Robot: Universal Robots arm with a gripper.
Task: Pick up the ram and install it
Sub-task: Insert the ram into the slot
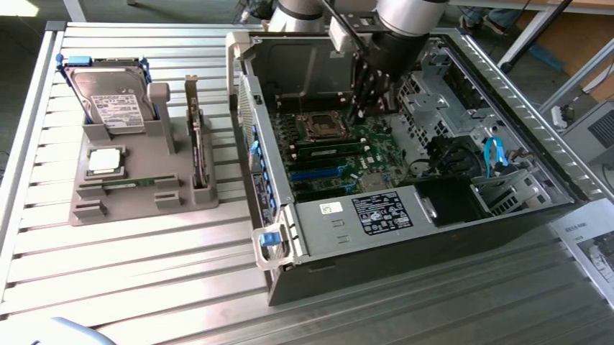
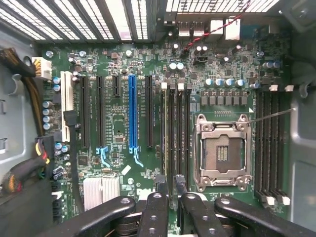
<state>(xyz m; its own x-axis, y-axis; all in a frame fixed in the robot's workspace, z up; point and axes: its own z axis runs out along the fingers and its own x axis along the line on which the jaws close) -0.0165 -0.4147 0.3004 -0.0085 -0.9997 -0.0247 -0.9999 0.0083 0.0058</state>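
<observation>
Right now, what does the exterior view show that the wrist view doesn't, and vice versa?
Exterior view adds: the grey holder on the slatted table, carrying a hard drive, a silver processor chip, an expansion card and one ram lying flat; plus the case's power supply. Wrist view adds: a red-and-black twisted wire and a yellow-and-black cable bundle. Both: the motherboard, its empty processor socket, and the gripper, open, over the board.

Partial "Dell" logo (image 2: 140, 190) on motherboard (image 2: 123, 123), just beside gripper (image 2: 170, 190). Power supply label (image 1: 382, 213) and hard drive label (image 1: 120, 108) unreadable.
</observation>
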